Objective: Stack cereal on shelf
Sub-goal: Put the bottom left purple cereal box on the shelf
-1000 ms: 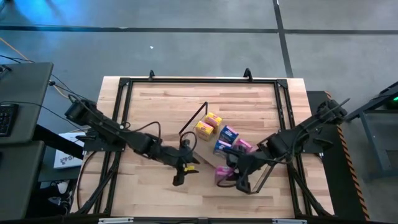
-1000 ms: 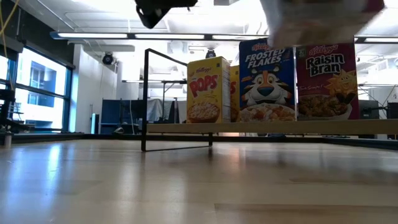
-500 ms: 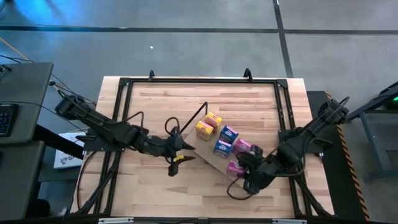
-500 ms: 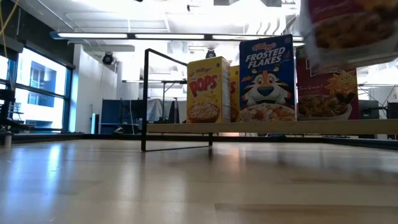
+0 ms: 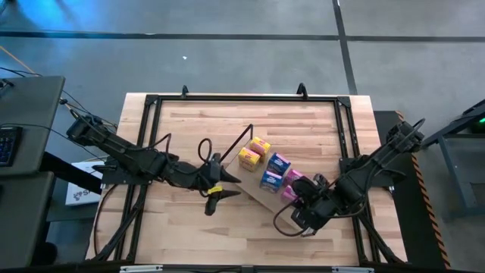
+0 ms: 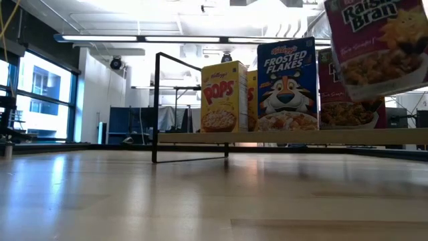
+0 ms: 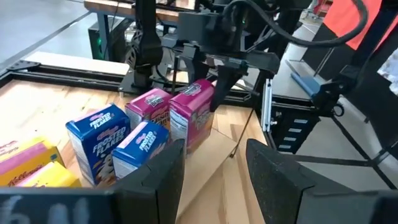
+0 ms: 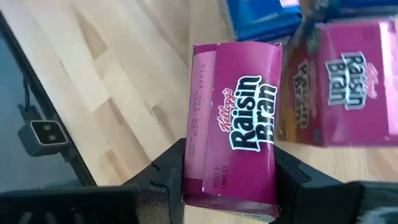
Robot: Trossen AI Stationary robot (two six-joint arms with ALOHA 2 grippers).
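- The right gripper (image 8: 230,180) is closed on a pink Raisin Bran box (image 8: 235,146), clamped across the box's narrow sides.
- In the low view the held box (image 6: 378,47) hangs tilted, raised above the shelf (image 6: 287,137) and in front of the pink box already standing there (image 6: 348,94).
- In the high view the right gripper (image 5: 303,199) is at the shelf's near-right end (image 5: 265,199); the board runs diagonally across the desk (image 5: 189,129).
- On the shelf stand, in order from the far end, two yellow boxes (image 5: 254,152), two blue boxes (image 5: 274,171) and one pink box, all upright.
- The decisive relation: the free slot is judged to lie directly beneath the held box, beside the standing pink box (image 8: 336,87). The held box is to be brought upright with its face in line with its neighbours.
- Open room: bare board remains at this end of the shelf. The standing pink box is close alongside, and contact on lowering could tip it.
- The left gripper (image 5: 214,193) waits near the shelf's opposite side, fingers (image 7: 155,180) spread and empty; the right arm is the nearer one to the slot.
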